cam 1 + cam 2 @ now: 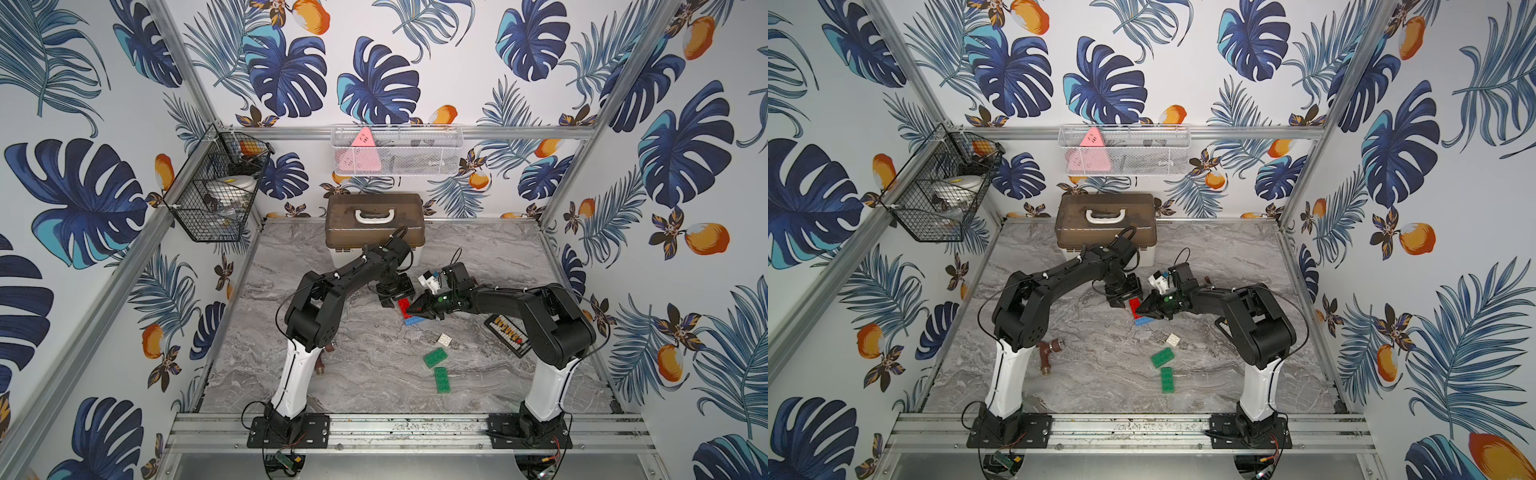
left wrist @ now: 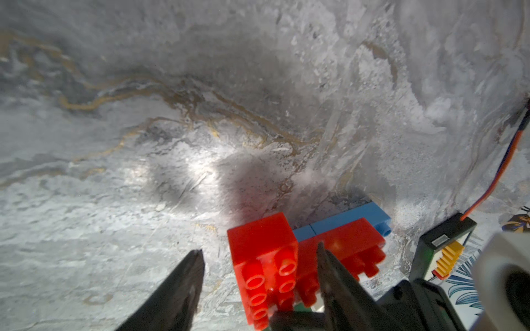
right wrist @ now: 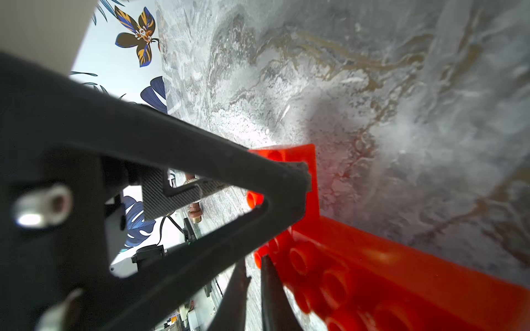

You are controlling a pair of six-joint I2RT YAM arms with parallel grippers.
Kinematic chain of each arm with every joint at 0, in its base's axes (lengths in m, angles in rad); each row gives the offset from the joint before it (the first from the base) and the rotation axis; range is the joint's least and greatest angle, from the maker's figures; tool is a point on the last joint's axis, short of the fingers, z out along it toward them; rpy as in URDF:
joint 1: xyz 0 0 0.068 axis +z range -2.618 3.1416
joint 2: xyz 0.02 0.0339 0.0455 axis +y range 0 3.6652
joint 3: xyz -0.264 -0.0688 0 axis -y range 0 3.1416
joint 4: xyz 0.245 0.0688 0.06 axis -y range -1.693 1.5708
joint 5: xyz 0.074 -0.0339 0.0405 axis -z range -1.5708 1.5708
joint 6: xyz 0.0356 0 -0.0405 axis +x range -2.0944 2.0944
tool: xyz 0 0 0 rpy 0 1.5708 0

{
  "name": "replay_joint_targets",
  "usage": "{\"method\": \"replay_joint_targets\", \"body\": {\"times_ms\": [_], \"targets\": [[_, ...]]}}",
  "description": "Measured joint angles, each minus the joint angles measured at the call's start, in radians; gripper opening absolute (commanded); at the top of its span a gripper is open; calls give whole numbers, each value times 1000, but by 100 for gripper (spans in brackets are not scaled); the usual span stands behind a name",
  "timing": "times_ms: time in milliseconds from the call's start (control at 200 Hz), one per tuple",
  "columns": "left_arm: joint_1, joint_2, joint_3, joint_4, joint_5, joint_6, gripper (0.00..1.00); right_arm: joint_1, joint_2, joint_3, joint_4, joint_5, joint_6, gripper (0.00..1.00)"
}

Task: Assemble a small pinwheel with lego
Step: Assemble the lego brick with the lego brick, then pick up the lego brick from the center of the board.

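The pinwheel here is a small cluster at mid table: a red brick [image 1: 402, 306] [image 2: 263, 258], a second red brick [image 2: 352, 238] and a blue brick [image 1: 413, 321] [image 2: 358, 213] touching one another. My left gripper [image 1: 387, 300] [image 2: 259, 253] is open and straddles the first red brick, with a gap on one side. My right gripper [image 1: 410, 311] [image 3: 253, 266] is shut, nothing between its tips, which lie against the side of a red brick [image 3: 372, 272]. Loose lego lies nearer the front: a white square brick [image 1: 444, 340] and two green bricks [image 1: 436, 357] [image 1: 442, 379].
A brown-lidded case [image 1: 374, 226] stands at the back. A black board with coloured buttons [image 1: 509, 334] lies under the right arm. A brown pipe fitting [image 1: 1048, 353] lies by the left arm's base. Wire baskets [image 1: 216, 195] [image 1: 397, 151] hang on the walls.
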Motion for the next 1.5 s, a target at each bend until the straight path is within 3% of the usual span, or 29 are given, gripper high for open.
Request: {"method": "replay_joint_targets", "body": {"times_ms": [185, 365, 540, 661, 796, 921, 1071, 1126, 1281, 1501], "targets": [[1, -47, -29, 15, -55, 1, 69, -4, -4, 23, -34, -1, -4, 15], [6, -251, -159, 167, -108, 77, 75, -15, -28, -15, 47, -21, 80, 19], [6, -507, -412, 423, -135, 271, 80, -23, -43, -9, 224, -85, 256, 23], [2, -664, -635, 626, -58, 443, 79, -44, -52, -24, 344, -131, 347, 23], [-44, -738, -815, 766, 25, 621, 78, -88, -92, -67, 392, -158, 390, 24], [-163, -742, -916, 834, 37, 775, 80, -134, -198, -19, 200, -111, 233, 26], [-336, -710, -991, 920, -27, 893, 85, -149, -420, -2, -49, 67, -40, 46], [-386, -694, -1029, 969, -54, 911, 86, -169, -504, -50, -84, 127, -103, 49], [-473, -609, -1088, 1081, -194, 941, 85, -226, -622, -171, -111, 211, -155, 49], [-505, -538, -1110, 1199, -304, 987, 82, -328, -646, -230, -83, 94, -153, 47]]}}
